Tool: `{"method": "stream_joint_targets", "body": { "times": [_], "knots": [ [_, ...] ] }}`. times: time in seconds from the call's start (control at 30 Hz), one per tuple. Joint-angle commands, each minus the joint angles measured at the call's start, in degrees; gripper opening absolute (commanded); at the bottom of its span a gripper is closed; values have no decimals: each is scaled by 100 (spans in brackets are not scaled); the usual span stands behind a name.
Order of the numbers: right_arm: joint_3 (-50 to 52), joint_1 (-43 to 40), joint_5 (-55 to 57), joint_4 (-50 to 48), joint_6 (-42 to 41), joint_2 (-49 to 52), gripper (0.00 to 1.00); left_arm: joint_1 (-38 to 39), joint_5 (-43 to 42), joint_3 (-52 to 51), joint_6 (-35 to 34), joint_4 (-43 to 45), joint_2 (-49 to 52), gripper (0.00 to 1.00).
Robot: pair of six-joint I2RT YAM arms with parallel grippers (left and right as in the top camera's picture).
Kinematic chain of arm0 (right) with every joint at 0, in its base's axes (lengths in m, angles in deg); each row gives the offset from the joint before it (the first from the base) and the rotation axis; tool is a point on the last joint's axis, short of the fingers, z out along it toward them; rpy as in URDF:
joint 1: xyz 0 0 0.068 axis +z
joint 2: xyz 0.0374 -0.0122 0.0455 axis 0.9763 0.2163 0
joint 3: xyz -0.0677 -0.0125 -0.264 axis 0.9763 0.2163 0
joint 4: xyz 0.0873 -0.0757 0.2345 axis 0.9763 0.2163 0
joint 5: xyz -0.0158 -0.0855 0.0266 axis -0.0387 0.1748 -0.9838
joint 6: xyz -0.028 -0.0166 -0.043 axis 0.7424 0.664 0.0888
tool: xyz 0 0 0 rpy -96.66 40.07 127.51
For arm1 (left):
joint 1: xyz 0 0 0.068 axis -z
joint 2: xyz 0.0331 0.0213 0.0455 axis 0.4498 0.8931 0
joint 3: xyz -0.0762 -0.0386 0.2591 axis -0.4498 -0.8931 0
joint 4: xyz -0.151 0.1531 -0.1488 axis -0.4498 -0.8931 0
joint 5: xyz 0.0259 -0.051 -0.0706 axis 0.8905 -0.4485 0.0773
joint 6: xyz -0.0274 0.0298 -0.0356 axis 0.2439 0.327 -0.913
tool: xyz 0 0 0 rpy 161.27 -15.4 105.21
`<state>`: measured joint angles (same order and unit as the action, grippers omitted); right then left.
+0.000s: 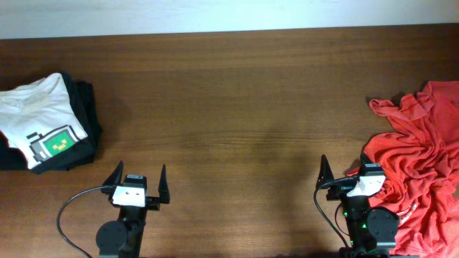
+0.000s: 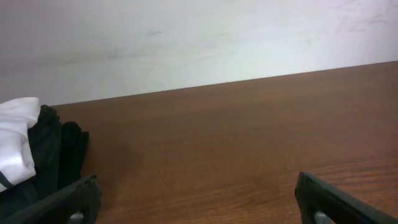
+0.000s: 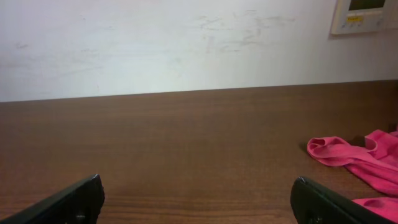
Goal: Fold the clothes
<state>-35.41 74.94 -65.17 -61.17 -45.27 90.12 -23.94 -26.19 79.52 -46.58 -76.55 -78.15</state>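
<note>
The orange-red T-shirt (image 1: 421, 159) lies crumpled in a heap at the table's right edge; a fold of it shows at the right in the right wrist view (image 3: 357, 158). My right gripper (image 1: 346, 173) is open and empty at the front, its right finger right beside the heap's left side. In its wrist view the fingers (image 3: 198, 199) spread wide over bare wood. My left gripper (image 1: 138, 179) is open and empty at the front left, far from the shirt; its fingers (image 2: 198, 200) spread over bare wood too.
A folded white T-shirt with a green pixel graphic (image 1: 44, 122) lies on folded black garments (image 1: 84, 118) at the left edge, also showing in the left wrist view (image 2: 43, 155). A white wall (image 3: 186, 43) runs behind the brown wooden table (image 1: 237, 122).
</note>
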Motion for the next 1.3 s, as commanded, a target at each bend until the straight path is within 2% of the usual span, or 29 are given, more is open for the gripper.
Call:
{"method": "stream_joint_targets", "body": {
  "times": [0.0, 1.13, 1.27],
  "knots": [
    [26, 35, 66, 33, -4, -39, 99, 22, 42, -33, 74, -11, -48, 99],
    [26, 35, 66, 33, -4, -28, 99, 17, 50, -33, 74, 13, -48, 99],
    [26, 35, -9, -52, -201, -24, 99, 17, 35, -24, -44, -7, -44, 99]
  ]
}}
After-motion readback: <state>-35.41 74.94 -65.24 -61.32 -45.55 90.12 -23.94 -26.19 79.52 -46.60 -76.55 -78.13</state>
